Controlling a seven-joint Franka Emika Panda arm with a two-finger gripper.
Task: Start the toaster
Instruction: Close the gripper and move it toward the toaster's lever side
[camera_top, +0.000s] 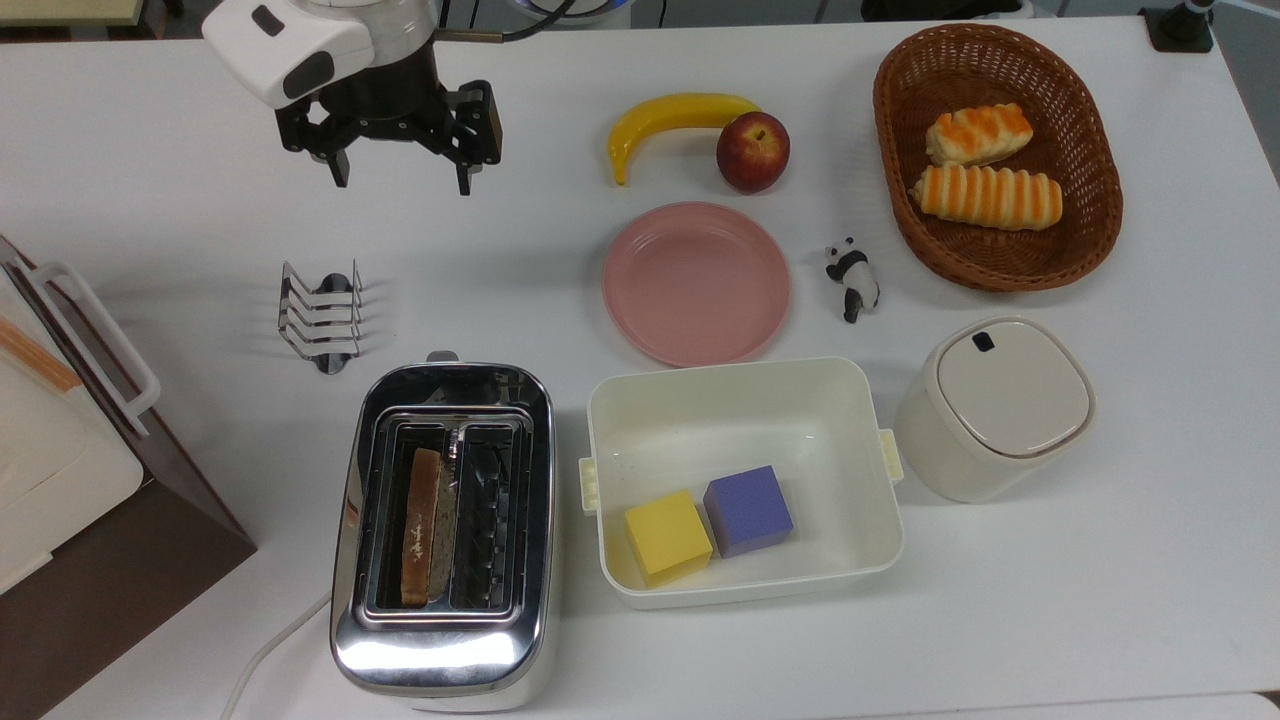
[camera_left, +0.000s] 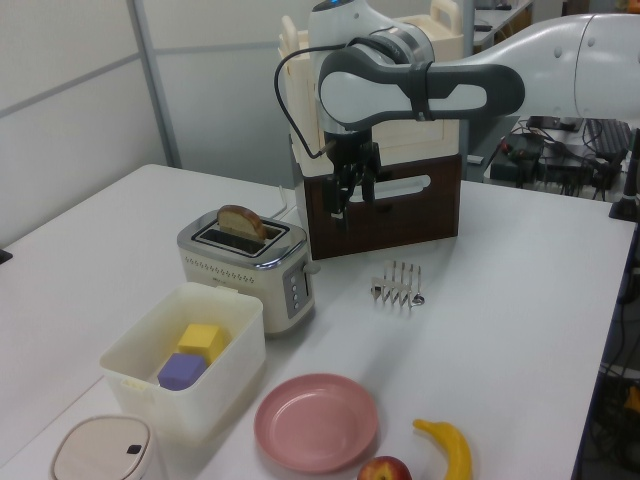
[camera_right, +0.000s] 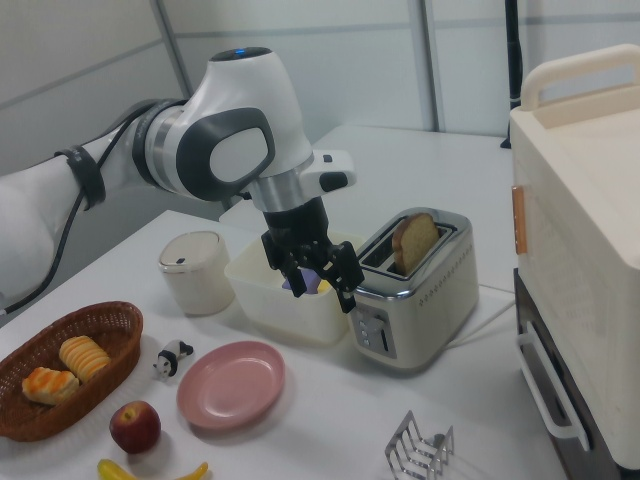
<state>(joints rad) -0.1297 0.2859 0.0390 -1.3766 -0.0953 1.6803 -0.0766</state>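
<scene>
1. Currently, the large shiny chrome 2-slot toaster (camera_top: 443, 530) stands on the white worktop (camera_top: 160, 230), between the white-and-brown boxy appliance (camera_top: 60, 450) and the cream rectangular plastic bin (camera_top: 740, 400) in the top view.
2. 1 slice of brown toast bread (camera_top: 420, 525) stands in the slot on the top view's left and rises above the top, so the carriage is judged to be up.
3. The black 2-finger end effector (camera_top: 400, 180) hangs released and empty above the worktop, well apart from the toaster, beyond the small wire toast rack (camera_top: 320, 315).
4. Handling judgement: the toaster body is rigid, fairly heavy and slippery; it should stay put under a downward push.
5. Contact point: the small grey lever (camera_top: 441, 356) at the end facing the toast rack. Press it from above; do not grip the chrome shell.
6. Expect spring resistance until the lever latches.
</scene>
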